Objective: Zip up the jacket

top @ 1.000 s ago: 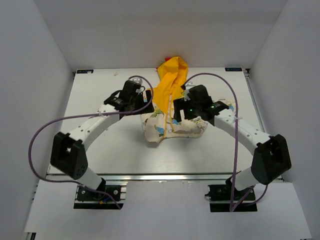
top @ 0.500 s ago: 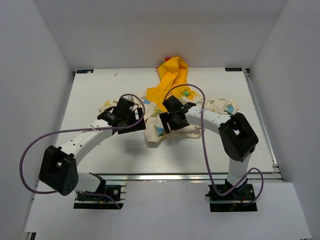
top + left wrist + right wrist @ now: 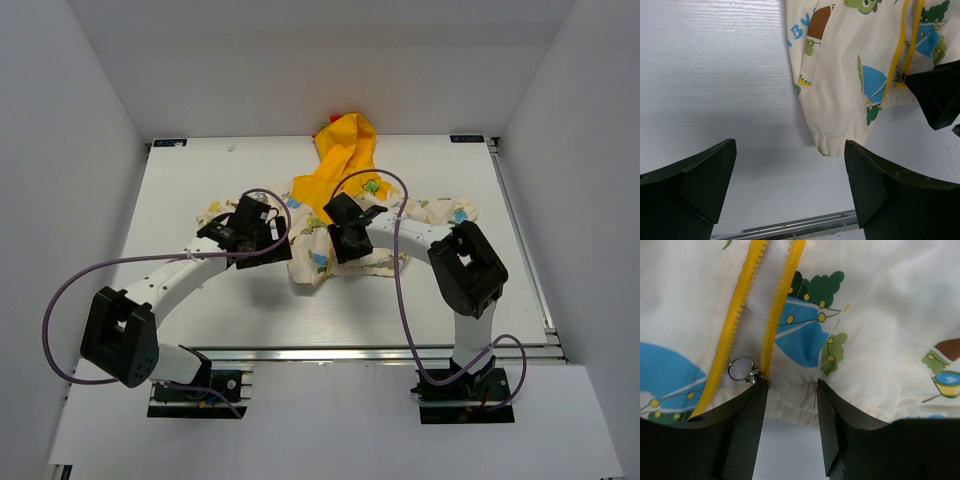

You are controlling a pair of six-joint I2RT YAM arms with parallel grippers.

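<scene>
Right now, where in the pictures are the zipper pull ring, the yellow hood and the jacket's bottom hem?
zipper pull ring [image 3: 730, 370], right wrist view, left rim of the ring.
yellow hood [image 3: 345, 148], top external view, middle of the fabric.
bottom hem [image 3: 790, 407], right wrist view, gathered edge below the zipper.

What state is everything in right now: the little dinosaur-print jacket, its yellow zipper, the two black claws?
Cream dinosaur-print jacket with yellow hood: lying crumpled, front unzipped.
Yellow zipper: open, ring-pull slider at the bottom hem.
Left gripper: open, holding nothing.
Right gripper: closing, straddling the hem beside the slider.
</scene>
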